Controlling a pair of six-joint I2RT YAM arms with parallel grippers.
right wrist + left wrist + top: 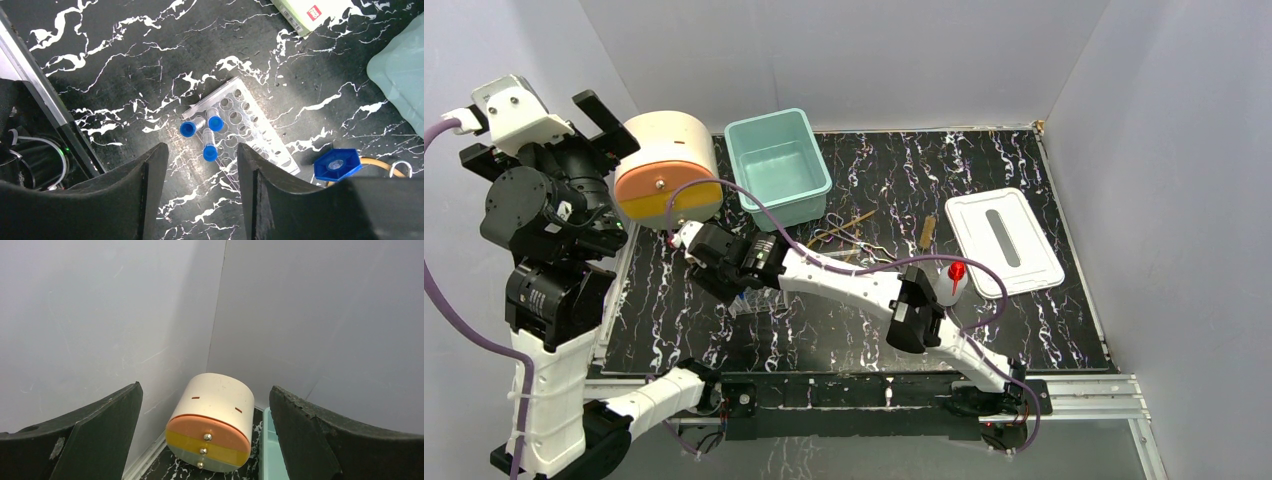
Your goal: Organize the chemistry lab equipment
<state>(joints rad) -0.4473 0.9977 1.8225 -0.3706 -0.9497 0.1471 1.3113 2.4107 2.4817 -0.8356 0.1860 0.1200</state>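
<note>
Blue-capped vials [209, 144], black white-veined marble tabletop [1034, 325], mint-green bin [769, 119], cream-and-orange drum [669, 160]

You will find no writing that can be read in any of the three views. The nearest thing to it is a small red label [314, 12] on the pale box [292, 11] at the top edge of the right wrist view. Its print is too small and blurred to make out.

- We record the clear rack [250, 130] lying flat, with three blue-capped vials [209, 145] askew across one end.
- We note the red-nozzled white squeeze bottle [951, 285] standing upright.
- The amber tubing loop [836, 233] lies flat, apart from the rack.
</note>
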